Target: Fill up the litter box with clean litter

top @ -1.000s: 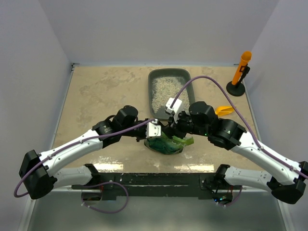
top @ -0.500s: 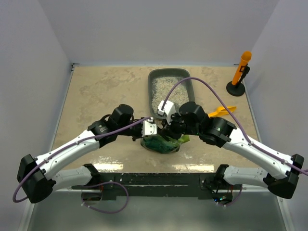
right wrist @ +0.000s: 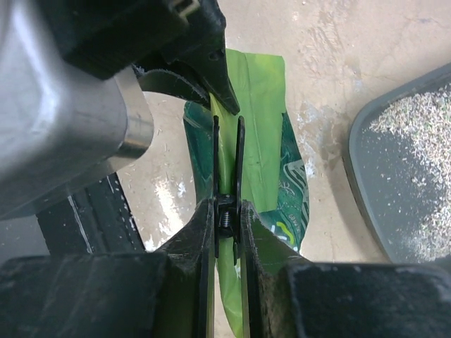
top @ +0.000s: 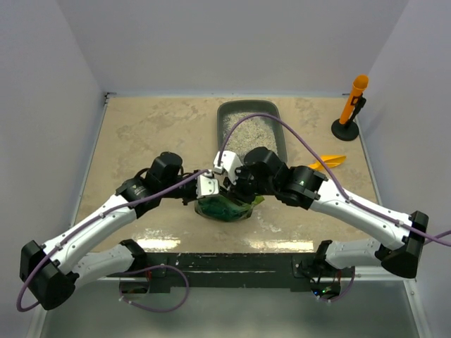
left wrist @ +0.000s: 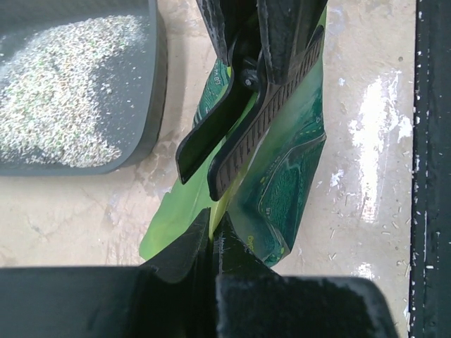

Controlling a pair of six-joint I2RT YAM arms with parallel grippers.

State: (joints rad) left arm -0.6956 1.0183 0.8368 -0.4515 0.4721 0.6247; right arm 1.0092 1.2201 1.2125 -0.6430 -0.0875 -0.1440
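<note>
Litter box (top: pixel 252 134) sits far-centre on the surface (top: pixel 155 134), with clean litter (top: pixel 243 130) already spread over part of its floor. Green bag (top: pixel 224 209) is just near of the box, between both arms. I judge the bag soft and floppy, glossy film so likely slippery, weight shifting as granules move; best held at the top edge, which is where I have it.

Left gripper (left wrist: pixel 211 243): fingers fully closed, pinching the bag's light-green top fold. Right gripper (right wrist: pixel 225 215): fingers clamped on a black spring clip (right wrist: pixel 227 151) that sits on that same fold, not closed down all the way.

From the top view both wrists cover the bag mouth, so I can't tell if it's open or how much litter is left inside. Wrist views crop the box to one corner. Far right: orange scoop (top: pixel 328 162) lying flat, orange-handled tool (top: pixel 352 102) upright in a black stand.
</note>
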